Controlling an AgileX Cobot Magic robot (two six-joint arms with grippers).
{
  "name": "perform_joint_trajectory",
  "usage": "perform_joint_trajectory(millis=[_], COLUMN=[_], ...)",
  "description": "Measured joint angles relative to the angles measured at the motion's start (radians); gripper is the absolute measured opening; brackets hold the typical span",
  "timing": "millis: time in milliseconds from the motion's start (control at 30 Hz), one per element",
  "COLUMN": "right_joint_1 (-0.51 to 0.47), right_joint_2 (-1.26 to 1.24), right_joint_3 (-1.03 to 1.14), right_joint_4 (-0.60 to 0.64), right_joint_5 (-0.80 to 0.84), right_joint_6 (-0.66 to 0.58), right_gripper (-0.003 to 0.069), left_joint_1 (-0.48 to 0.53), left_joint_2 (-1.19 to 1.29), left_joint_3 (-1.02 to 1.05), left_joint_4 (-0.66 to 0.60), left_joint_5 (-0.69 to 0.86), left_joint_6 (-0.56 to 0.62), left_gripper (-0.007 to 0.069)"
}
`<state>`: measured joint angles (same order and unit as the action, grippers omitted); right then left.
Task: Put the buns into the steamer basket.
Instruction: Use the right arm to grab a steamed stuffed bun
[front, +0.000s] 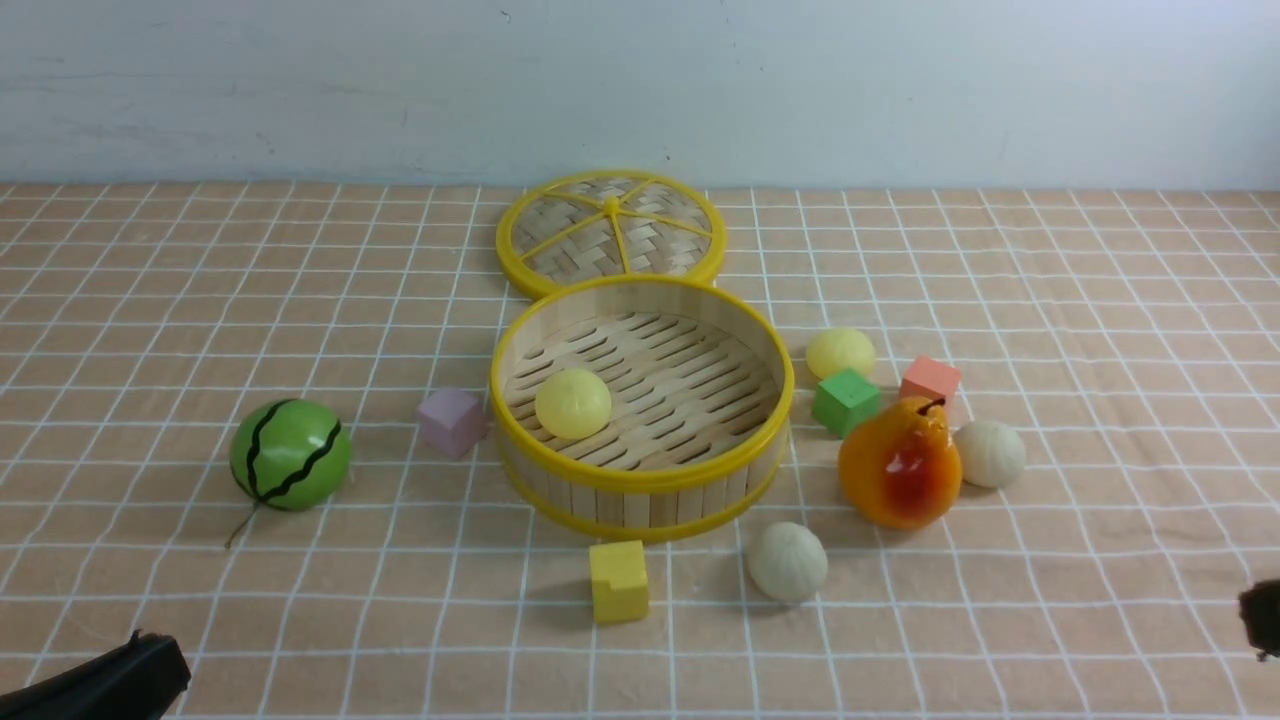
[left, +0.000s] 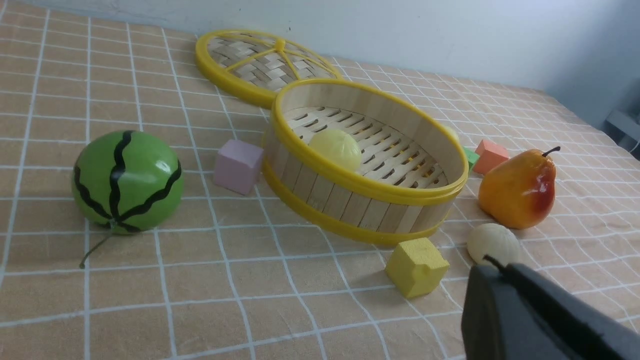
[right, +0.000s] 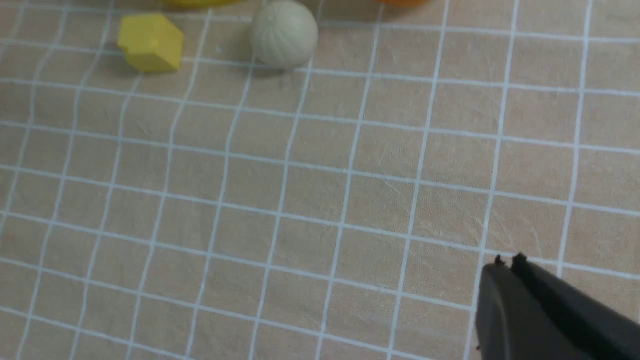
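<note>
The steamer basket stands mid-table, also in the left wrist view. One pale yellow bun lies inside it on its left side. A second yellow bun lies on the cloth right of the basket. One off-white bun lies in front of the basket. Another off-white bun lies right of the pear. My left gripper is shut and empty at the near left. My right gripper is shut and empty at the near right edge.
The woven lid lies behind the basket. An orange pear, green cube and salmon cube crowd the right side. A yellow cube lies in front, a pink cube and watermelon ball to the left.
</note>
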<state>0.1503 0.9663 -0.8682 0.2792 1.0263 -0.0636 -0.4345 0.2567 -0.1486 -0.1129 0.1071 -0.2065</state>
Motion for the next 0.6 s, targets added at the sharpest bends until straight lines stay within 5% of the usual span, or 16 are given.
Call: perform_joint_trajectory(millis=[367, 600], right_joint_1=[0.235, 0.278], right_joint_2=[0.406, 0.613], right_joint_3=[-0.16, -0.262], right_joint_4=[-0.064, -0.07], right_joint_5=[-0.087, -0.15], right_joint_6=[0.004, 0.028], right_gripper=[0.0008, 0.0099], left_joint_1=[0.0, 0.0], left_joint_2=[0.0, 0.0], left_joint_3=[0.0, 0.0], left_joint_4=[0.0, 0.0], left_joint_5=[0.0, 0.0], left_joint_6=[0.0, 0.0], left_gripper=[-0.0013, -0.001])
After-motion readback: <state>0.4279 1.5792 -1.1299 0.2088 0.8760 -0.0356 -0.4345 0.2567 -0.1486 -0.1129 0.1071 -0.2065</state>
